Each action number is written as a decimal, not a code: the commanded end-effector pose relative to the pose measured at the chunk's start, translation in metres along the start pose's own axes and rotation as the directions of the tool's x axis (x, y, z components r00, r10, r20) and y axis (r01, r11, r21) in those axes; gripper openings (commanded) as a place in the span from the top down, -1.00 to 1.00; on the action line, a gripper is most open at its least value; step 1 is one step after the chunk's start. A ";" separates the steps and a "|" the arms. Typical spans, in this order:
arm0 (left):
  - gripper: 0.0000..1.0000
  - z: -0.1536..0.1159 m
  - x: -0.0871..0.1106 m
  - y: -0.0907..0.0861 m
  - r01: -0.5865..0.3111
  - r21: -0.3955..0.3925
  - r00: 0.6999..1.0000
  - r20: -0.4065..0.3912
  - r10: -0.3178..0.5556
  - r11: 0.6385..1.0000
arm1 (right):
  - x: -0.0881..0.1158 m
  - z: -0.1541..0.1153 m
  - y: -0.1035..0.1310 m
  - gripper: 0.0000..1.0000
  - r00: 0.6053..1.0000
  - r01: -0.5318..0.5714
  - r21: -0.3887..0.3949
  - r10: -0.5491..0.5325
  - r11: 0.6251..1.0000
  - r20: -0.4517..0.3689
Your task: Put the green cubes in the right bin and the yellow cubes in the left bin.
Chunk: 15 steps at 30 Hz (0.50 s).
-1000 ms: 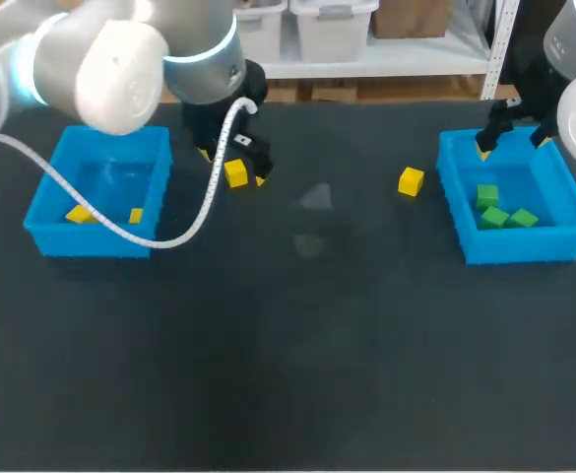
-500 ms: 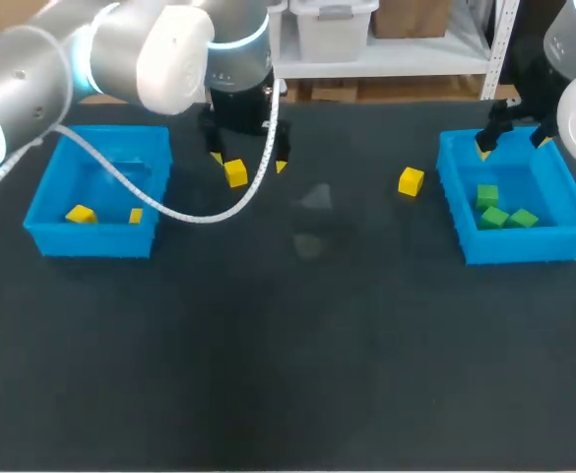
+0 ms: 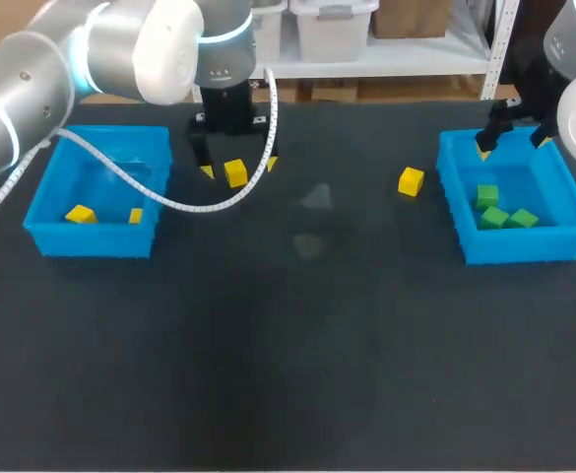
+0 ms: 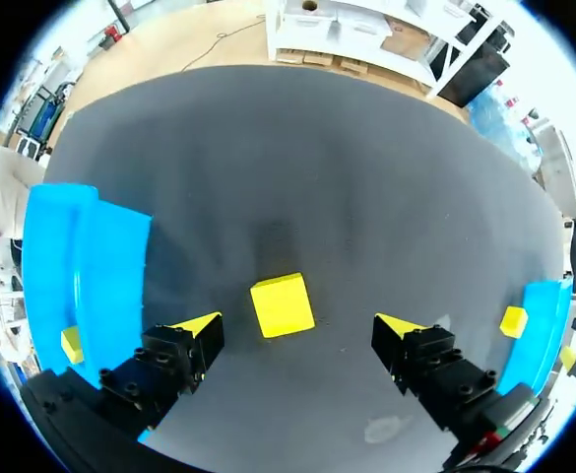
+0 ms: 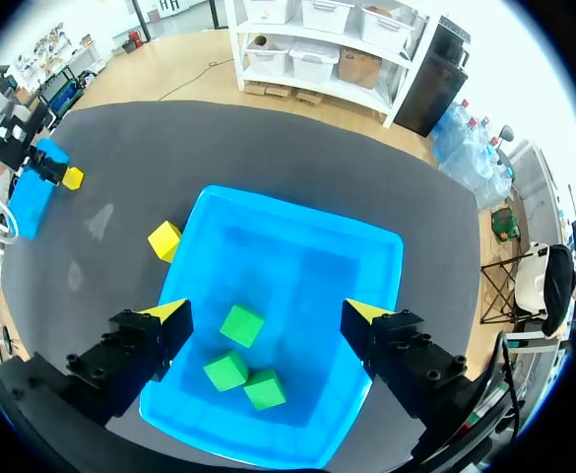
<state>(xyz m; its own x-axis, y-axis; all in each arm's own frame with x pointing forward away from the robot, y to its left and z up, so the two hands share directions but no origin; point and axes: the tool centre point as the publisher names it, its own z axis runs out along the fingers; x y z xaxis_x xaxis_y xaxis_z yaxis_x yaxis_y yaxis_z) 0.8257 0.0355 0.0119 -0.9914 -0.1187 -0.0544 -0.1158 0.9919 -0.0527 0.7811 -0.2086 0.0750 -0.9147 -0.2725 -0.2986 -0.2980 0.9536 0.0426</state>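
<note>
No writing, number, label or sign can be read on the yellow cubes [image 3: 235, 173], the green cubes [image 3: 487, 196], the left bin [image 3: 91, 241], the right bin [image 3: 524, 246] or the table [image 3: 297, 345].

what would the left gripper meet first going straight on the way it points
Likely the yellow cube lying between the left gripper's open fingers; its tips may straddle it and reach the table, depth unclear.
</note>
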 end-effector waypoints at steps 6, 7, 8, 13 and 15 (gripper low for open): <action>-1.00 0.015 0.004 0.002 -0.006 -0.009 1.000 -0.022 0.006 1.000 | 0.003 -0.001 0.001 -1.00 1.000 -0.002 0.006 0.002 1.000 0.007; -1.00 0.016 0.004 0.003 -0.006 -0.013 1.000 -0.024 0.006 1.000 | 0.003 -0.001 0.001 -1.00 1.000 -0.002 0.006 0.002 1.000 0.007; -1.00 0.018 0.003 0.003 -0.007 -0.015 1.000 -0.027 0.007 1.000 | 0.003 -0.001 0.001 -1.00 1.000 -0.002 0.006 0.002 1.000 0.007; -1.00 0.022 0.000 0.007 -0.002 -0.036 1.000 -0.028 0.001 0.999 | 0.003 -0.001 0.001 -1.00 1.000 -0.002 0.006 0.002 1.000 0.007; -0.23 0.023 0.000 0.008 0.009 -0.036 1.000 -0.022 -0.010 0.999 | 0.003 -0.001 0.001 -1.00 1.000 -0.002 0.006 0.002 1.000 0.007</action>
<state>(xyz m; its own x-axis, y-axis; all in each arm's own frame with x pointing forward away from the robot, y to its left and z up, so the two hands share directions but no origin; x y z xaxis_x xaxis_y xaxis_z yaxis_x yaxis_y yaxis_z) 0.8213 0.0438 -0.0098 -0.9915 -0.1249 -0.0363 -0.1242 0.9920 -0.0219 0.7810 -0.2086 0.0750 -0.9147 -0.2725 -0.2986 -0.2980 0.9536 0.0426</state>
